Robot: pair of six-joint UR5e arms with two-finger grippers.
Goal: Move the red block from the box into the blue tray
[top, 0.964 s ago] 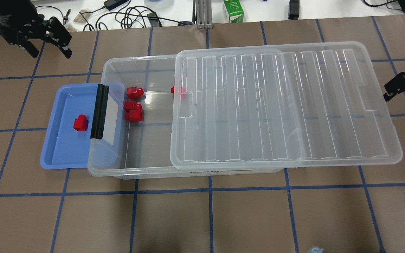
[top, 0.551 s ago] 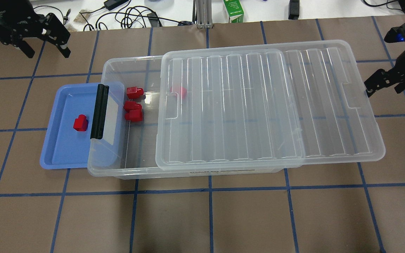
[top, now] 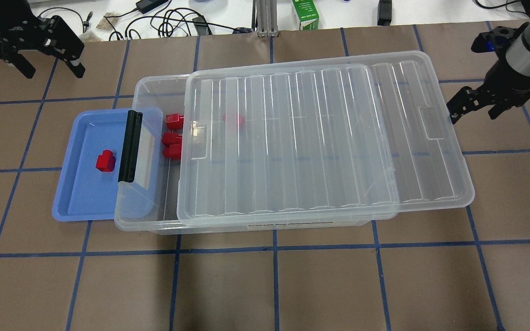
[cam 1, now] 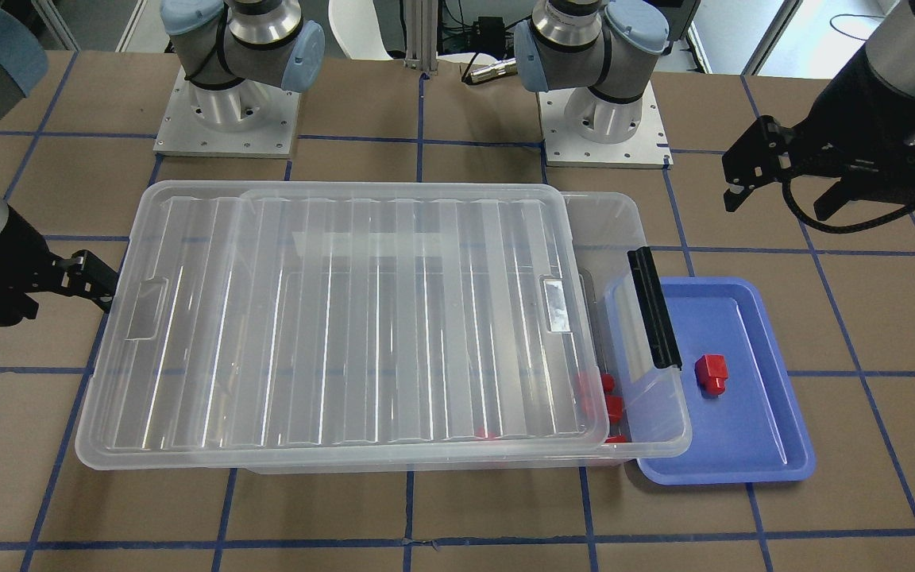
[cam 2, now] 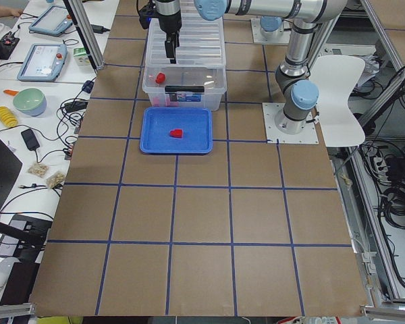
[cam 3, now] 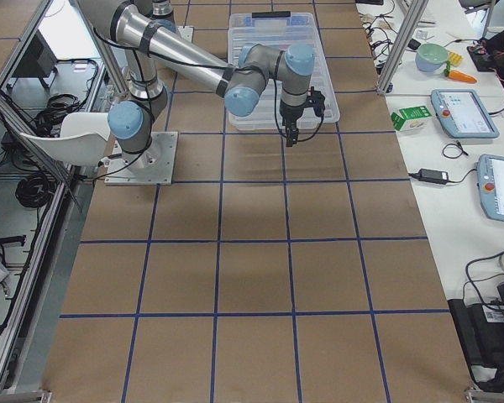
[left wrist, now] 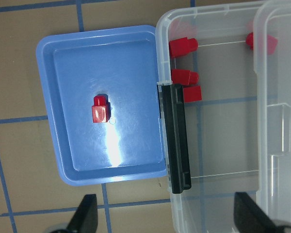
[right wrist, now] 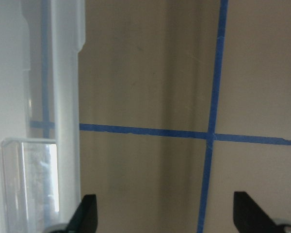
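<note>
One red block (top: 105,161) lies in the blue tray (top: 81,197), also in the left wrist view (left wrist: 100,108). The clear box (top: 154,223) overlaps the tray's right side with its black latch bar (top: 129,146). Three red blocks (top: 173,138) lie at the box's uncovered left end, and one more (top: 233,120) shows through the ribbed lid (top: 292,138), which covers most of the box. My left gripper (top: 52,69) is open and empty, high at the far left. My right gripper (top: 474,115) is open and empty at the lid's right edge.
Cables, a green carton (top: 305,14) and other gear lie beyond the table's far edge. The lid overhangs the box on the right. Brown table with blue grid tape lies in front of the box.
The lid has slid left over the box and now covers more of the opening. My right gripper has moved left along with it. My left gripper has drawn back up and to the left.
</note>
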